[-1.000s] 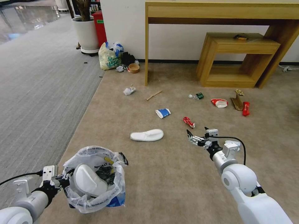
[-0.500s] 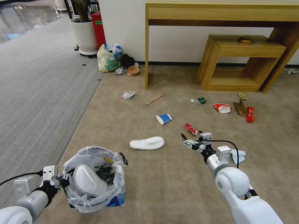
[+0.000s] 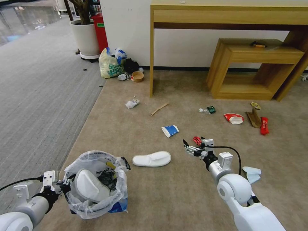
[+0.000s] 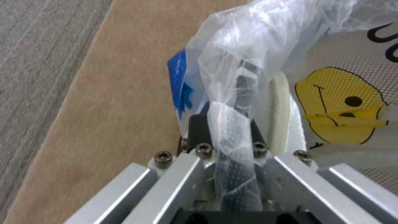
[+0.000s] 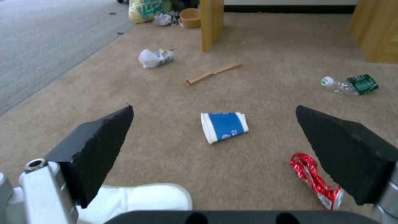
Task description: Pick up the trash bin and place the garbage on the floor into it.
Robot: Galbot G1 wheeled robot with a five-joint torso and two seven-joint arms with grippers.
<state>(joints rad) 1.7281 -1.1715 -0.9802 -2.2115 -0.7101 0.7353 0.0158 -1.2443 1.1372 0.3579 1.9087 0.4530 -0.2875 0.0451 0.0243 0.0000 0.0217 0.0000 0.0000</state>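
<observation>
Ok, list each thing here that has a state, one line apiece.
left gripper: shut on the trash bin's rim and bag.
trash bin: held off the floor, one white slipper inside.
right gripper: open, empty, above the carpet.
white slipper: lying flat on the carpet.
paper cup: on its side.
red can: crushed.
plastic bottle: lying down.
</observation>
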